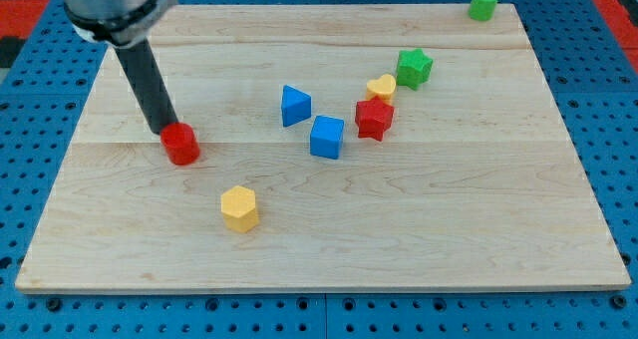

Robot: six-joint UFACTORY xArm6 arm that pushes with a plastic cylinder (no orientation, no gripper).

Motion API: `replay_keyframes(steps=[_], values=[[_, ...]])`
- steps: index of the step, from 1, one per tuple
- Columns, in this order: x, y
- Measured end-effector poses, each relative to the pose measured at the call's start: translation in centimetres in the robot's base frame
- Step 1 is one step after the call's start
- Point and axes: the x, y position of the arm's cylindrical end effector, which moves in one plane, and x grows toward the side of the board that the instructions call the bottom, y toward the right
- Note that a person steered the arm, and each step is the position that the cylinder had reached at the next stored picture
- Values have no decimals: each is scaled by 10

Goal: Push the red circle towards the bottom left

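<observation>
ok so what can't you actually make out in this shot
- My tip: in the camera view its very end meets the red circle at that block's upper left edge; contact or a slight gap cannot be told.
- The arm above the rod is cut off by the view's top.

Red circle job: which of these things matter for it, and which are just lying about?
In the job:
red circle
my tip, touching its upper-left edge

Lying about:
yellow hexagon
blue triangle
blue cube
red star
yellow heart
green star
green cylinder
</observation>
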Motion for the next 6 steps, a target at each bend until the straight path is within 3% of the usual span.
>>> replay_keyframes(steps=[1,2,4,6], values=[[24,35],[14,44],[39,97],[35,33]])
